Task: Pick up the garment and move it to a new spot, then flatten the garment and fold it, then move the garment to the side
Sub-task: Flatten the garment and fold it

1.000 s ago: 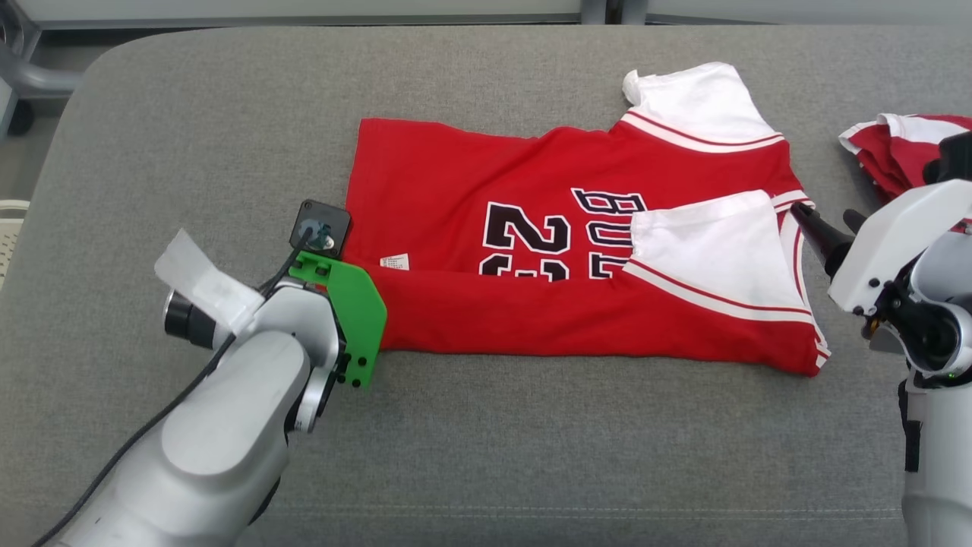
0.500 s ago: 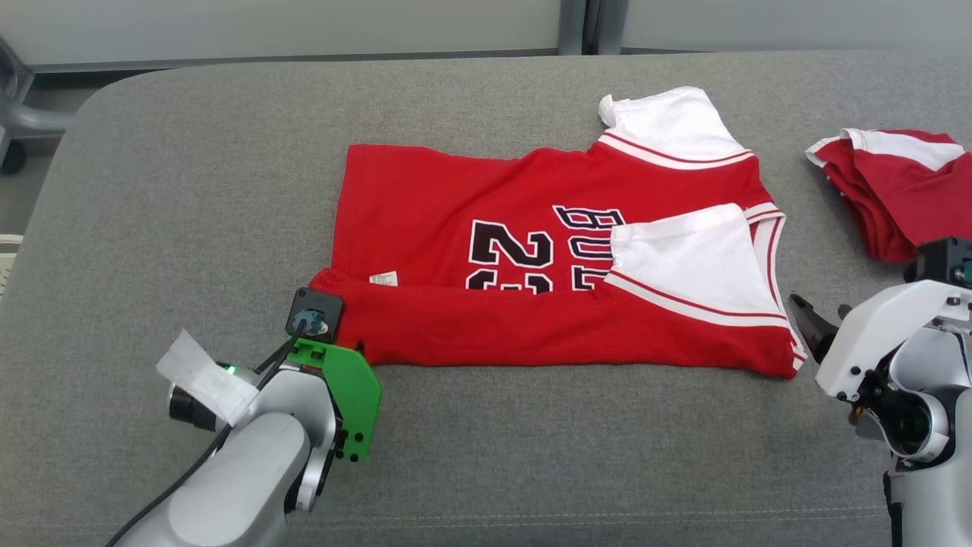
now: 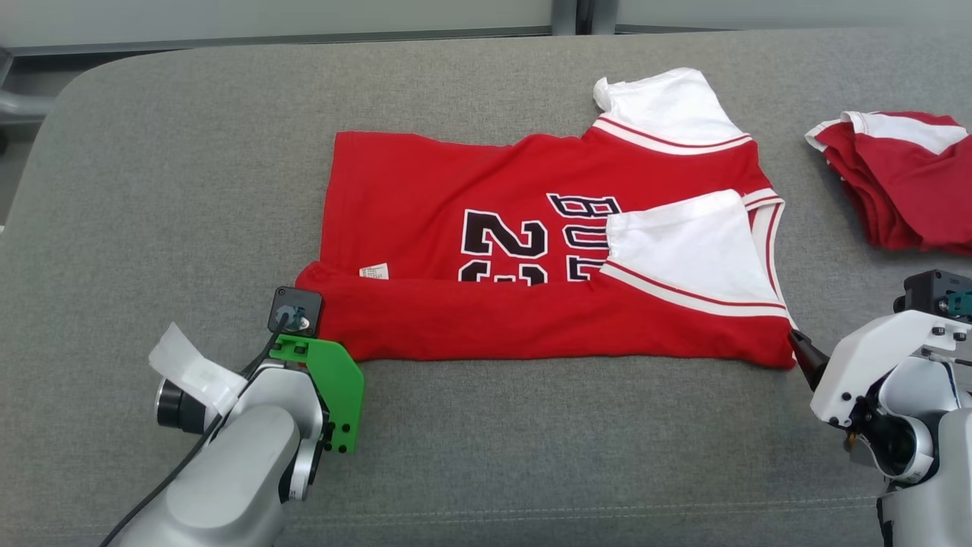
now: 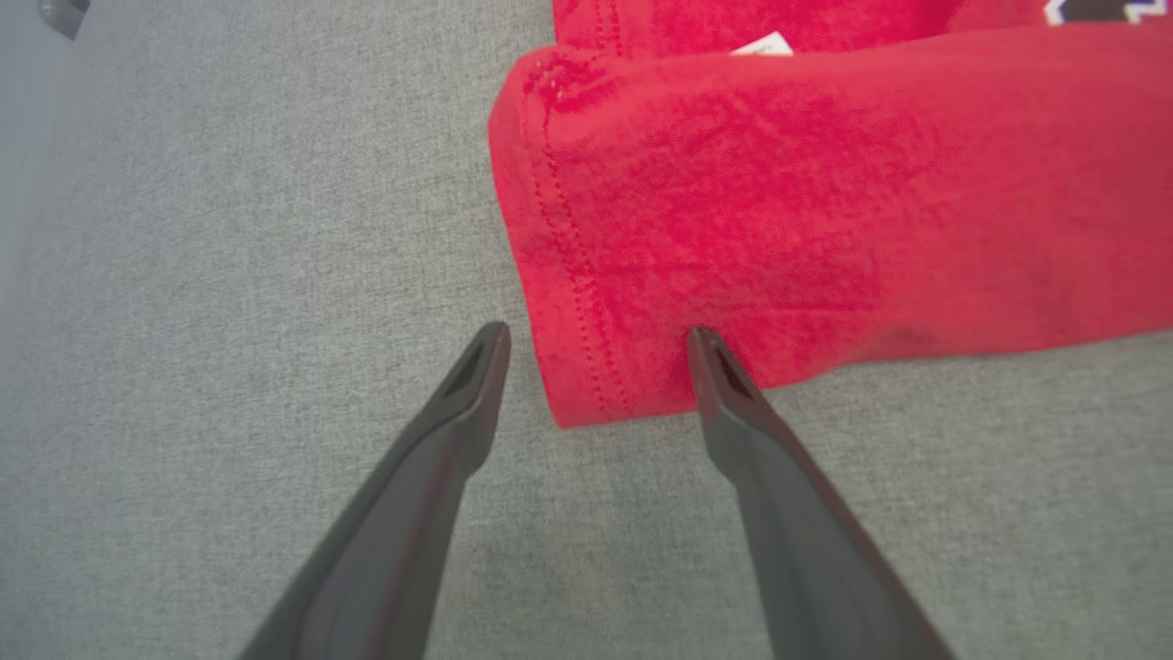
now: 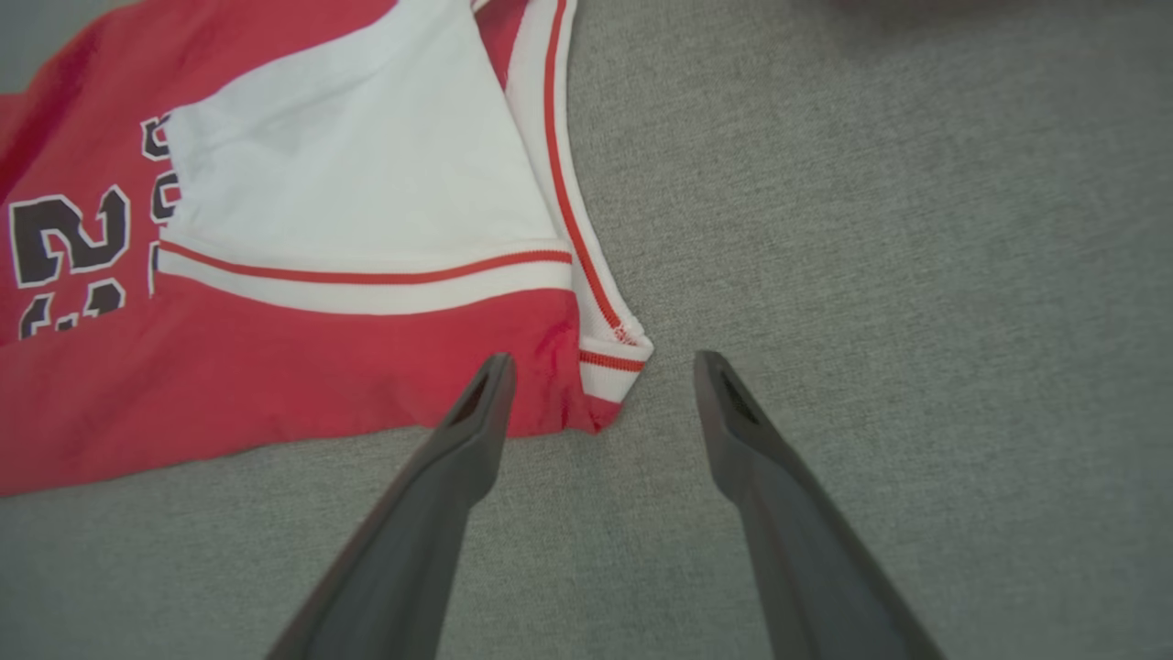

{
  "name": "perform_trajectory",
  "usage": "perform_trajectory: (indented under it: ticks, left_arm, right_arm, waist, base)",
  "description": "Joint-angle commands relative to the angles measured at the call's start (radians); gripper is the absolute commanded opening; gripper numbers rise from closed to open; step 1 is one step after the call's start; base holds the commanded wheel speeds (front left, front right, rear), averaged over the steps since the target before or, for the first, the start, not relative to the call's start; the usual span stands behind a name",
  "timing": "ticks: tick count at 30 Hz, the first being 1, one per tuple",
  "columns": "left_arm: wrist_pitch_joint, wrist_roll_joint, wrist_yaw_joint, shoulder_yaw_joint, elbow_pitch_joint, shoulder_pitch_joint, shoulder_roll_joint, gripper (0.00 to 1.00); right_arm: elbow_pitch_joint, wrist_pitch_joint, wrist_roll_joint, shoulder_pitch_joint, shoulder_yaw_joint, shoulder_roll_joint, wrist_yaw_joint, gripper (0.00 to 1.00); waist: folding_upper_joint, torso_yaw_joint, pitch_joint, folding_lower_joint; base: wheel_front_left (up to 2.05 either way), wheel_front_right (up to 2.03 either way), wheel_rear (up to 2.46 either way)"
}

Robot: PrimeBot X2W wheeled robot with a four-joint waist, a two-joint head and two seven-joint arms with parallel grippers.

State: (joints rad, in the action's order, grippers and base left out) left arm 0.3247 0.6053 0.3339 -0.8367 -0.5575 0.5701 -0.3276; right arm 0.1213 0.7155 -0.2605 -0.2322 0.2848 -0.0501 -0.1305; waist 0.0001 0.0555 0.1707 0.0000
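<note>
The garment (image 3: 486,220) is a red jersey with white sleeves and black lettering, lying flat on the grey padded table (image 3: 486,456) with its near long edge folded over. In the left wrist view my left gripper (image 4: 596,344) is open, its fingertips (image 4: 490,348) straddling the garment's near-left corner (image 4: 586,394). My right gripper (image 5: 602,365) is also open, around the near-right corner with the white striped trim (image 5: 609,362). One dark right finger (image 3: 801,351) touches that corner in the head view. Neither gripper holds anything.
A second red and white garment (image 3: 900,182) lies bunched at the table's right side. The table's rounded far-left corner (image 3: 83,76) drops to the floor. Bare grey surface runs along the near edge in front of the jersey.
Both grippers have drawn back toward me, from beside the jersey's middle to its near corners, and stayed open. The head camera has shifted. The jersey lies as before.
</note>
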Motion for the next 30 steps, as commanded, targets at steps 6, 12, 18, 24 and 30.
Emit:
perform_trajectory:
  ticks: [6, 12, 18, 24, 30]
  left_arm:
    - [-0.002, 0.016, -0.018, 0.010, -0.047, 0.039, 0.015, 1.00]
    - [0.001, 0.028, -0.035, 0.001, -0.074, 0.041, 0.035, 1.00]
    - [-0.007, 0.037, -0.040, -0.003, -0.093, 0.041, 0.047, 1.00]
    - [-0.009, 0.047, -0.036, 0.004, -0.121, 0.046, 0.046, 1.00]
    - [-0.013, 0.068, -0.053, 0.012, -0.125, 0.044, 0.055, 0.56]
  right_arm:
    - [0.054, -0.035, -0.012, -0.042, -0.022, -0.002, 0.000, 1.00]
    - [0.100, -0.025, 0.016, -0.064, -0.029, -0.002, 0.000, 0.63]
    - [0.116, -0.012, 0.026, -0.061, -0.024, -0.002, 0.000, 0.46]
    - [0.112, 0.009, 0.035, -0.049, -0.033, -0.002, 0.000, 0.49]
    - [0.112, 0.030, 0.038, -0.038, -0.035, -0.001, 0.000, 0.24]
  waist:
    - [-0.0001, -0.003, 0.026, 0.0000]
    - [-0.0001, 0.004, 0.036, 0.0000]
    - [-0.0001, 0.011, 0.040, 0.0000]
    - [-0.0001, 0.011, 0.043, 0.0000]
    - [-0.0001, 0.009, 0.047, 0.0000]
  base:
    - [0.00, 0.00, 0.00]
    - [0.00, 0.00, 0.00]
    - [0.00, 0.00, 0.00]
    - [0.00, 0.00, 0.00]
    - [0.00, 0.00, 0.00]
